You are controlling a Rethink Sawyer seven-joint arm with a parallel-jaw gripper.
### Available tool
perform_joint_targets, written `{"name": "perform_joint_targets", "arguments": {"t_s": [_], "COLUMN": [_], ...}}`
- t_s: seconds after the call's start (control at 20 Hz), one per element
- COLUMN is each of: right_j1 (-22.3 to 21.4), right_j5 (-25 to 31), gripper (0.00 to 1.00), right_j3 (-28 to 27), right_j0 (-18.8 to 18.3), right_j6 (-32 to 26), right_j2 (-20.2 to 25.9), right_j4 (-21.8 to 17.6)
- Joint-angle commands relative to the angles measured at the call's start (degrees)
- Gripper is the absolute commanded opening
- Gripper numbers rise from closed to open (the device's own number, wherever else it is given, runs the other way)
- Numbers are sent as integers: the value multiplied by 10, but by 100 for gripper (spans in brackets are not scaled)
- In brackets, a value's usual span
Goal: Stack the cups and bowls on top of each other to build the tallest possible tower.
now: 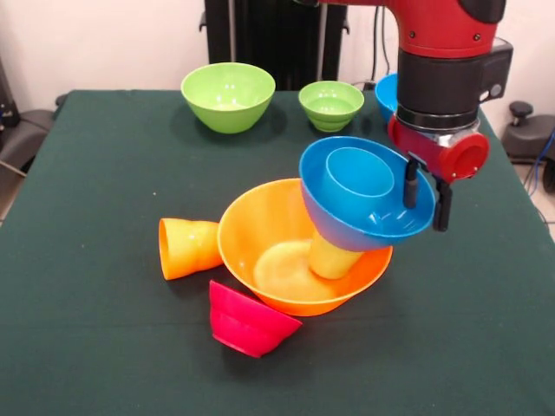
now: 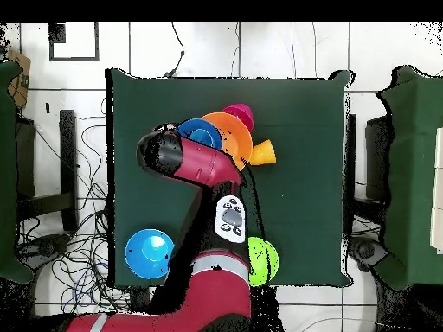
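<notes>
Here, my gripper [image 1: 427, 195] has its two black fingers straddling the rim of the blue bowl [image 1: 368, 208], one inside and one outside, open and not clamped on its wall. The bowl hangs tilted toward the camera with a blue cup [image 1: 357, 176] nested in it, and its base sits on a yellow-orange cup [image 1: 331, 256] standing in the big orange bowl [image 1: 269, 251].

Pictured outward from there: an orange cup [image 1: 187, 247] lies on its side just beside the orange bowl's rim, and a small pink bowl [image 1: 247, 321] rests tipped over against its near edge. Well apart, along the far side of the green table [image 1: 104, 347], stand a large green bowl [image 1: 228, 95] and a small green bowl [image 1: 330, 104], with another blue bowl [image 2: 149, 252] partly hidden behind the arm.

By my reckoning the tower is barely begun: four pieces are together, leaning and not settled, while five more wait. No purple bowl shows in either view.
</notes>
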Motion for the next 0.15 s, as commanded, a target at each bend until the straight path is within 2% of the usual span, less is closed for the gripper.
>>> {"name": "perform_joint_targets", "arguments": {"t_s": [0.05,0.15], "right_j1": [15,-2], "right_j5": [45,67], "gripper": [100,100], "right_j3": [-14,-12], "right_j0": [3,4], "right_j6": [72,68], "right_j2": [4,-11], "right_j4": [7,1]}}
